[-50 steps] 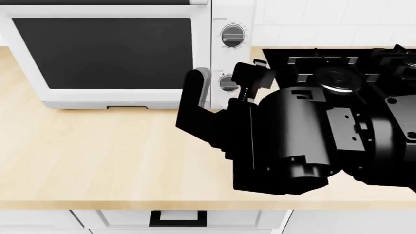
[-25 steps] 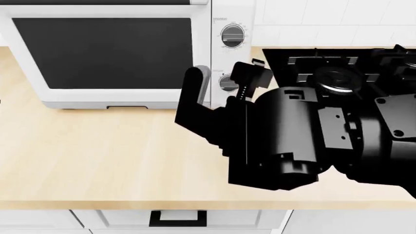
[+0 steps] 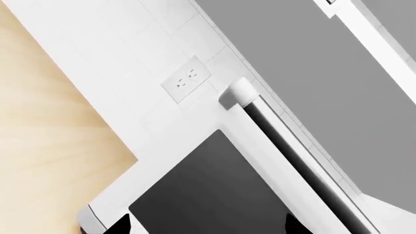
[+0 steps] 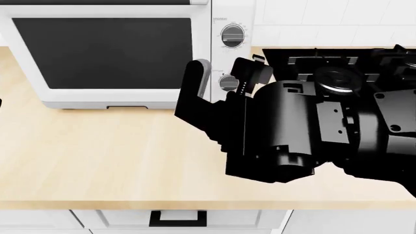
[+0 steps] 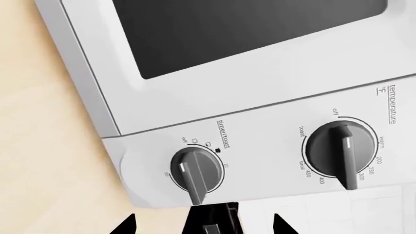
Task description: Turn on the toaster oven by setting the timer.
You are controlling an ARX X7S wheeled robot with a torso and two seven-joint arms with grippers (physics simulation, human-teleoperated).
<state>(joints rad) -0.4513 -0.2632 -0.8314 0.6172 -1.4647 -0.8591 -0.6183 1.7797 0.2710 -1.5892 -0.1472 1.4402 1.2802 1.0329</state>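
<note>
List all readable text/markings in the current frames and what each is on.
"timer/toast": toaster oven panel, by the timer.
"off", "10": timer dial; remaining dial marks too small to read.
"temperature", "°F": panel beside the temperature knob.
"off", "toast", "broil", "warm", "200", "250", "300", "450": temperature dial.
Head view: panel print too small to read.
Left wrist view: no text.

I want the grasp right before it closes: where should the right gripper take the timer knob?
Pinch the timer across its raised bar, coming straight at the toaster oven front panel with the right gripper, one finger on each flat side of the bar.
</note>
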